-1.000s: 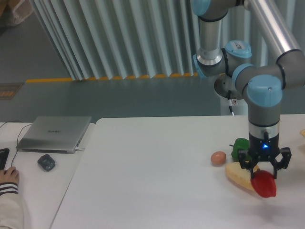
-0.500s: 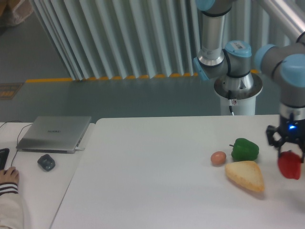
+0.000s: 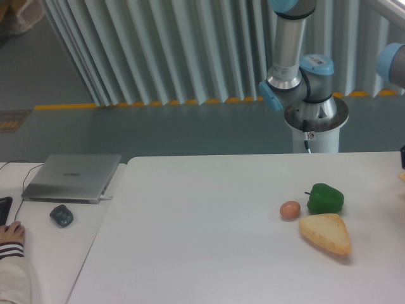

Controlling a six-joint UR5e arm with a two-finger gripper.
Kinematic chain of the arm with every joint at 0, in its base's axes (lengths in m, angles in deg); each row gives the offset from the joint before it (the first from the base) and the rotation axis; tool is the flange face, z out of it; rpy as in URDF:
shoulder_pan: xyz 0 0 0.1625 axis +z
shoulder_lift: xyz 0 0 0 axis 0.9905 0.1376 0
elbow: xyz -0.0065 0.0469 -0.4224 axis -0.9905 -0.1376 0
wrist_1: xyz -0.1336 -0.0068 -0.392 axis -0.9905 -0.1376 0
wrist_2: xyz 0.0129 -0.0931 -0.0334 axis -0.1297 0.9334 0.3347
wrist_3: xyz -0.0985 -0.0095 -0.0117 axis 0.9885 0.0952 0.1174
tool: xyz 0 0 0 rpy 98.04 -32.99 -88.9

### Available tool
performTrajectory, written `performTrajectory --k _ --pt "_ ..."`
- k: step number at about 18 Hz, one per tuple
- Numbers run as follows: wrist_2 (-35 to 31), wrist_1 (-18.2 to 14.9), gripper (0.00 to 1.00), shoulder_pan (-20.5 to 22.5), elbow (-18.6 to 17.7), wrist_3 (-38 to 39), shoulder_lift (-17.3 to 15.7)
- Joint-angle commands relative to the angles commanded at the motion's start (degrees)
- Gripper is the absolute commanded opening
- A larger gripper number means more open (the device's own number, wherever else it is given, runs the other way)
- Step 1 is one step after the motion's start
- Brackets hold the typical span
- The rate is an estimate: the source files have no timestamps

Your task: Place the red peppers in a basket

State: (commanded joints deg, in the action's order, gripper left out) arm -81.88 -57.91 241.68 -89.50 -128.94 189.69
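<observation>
Fingers of the gripper lie outside the picture, so whether they are spread, pressed together or pinching something cannot be told. Only a sliver of dark hardware shows at the right border, level with the far part of the table (image 3: 209, 253), too little to identify. Of the arm (image 3: 297, 69) the view gives the grey upright tube, the blue-capped joints and the round base behind the table's far edge, plus a blue-grey joint cut off at the upper right corner.

No red pepper can be seen anywhere in the view, and neither can a basket; their whereabouts cannot be told from this camera.

On the table's right part sits a green bell pepper (image 3: 325, 198). Just left of the green bell pepper lies a small brown egg (image 3: 290, 209), close but apart from it. Just in front of the green bell pepper lies a pale tan wedge of bread (image 3: 326, 234), near its lower edge.

Well to the left of the green bell pepper, on a lower side desk, rest a closed silver laptop (image 3: 73, 177) and a dark mouse (image 3: 61, 215). A person's hand (image 3: 11, 234) with a striped cuff shows at the left border.
</observation>
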Motion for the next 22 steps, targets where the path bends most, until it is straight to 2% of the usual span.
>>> performTrajectory --k 7,11,12,14,16,22 --pt "0.0 1.2 0.48 7.5 -0.8 -14.2 -0.2" --pt "-0.3 6.8 0.55 8.5 -1.8 -15.9 0.4" --pt "-0.3 6.9 0.55 8.7 -1.9 -15.6 0.5" --pt "-0.3 6.9 0.62 8.9 -1.9 -14.9 0.7" --pt "-0.1 7.0 1.00 8.7 -1.9 -13.2 0.9" --pt "0.1 7.0 1.00 8.7 -1.8 -12.0 0.8"
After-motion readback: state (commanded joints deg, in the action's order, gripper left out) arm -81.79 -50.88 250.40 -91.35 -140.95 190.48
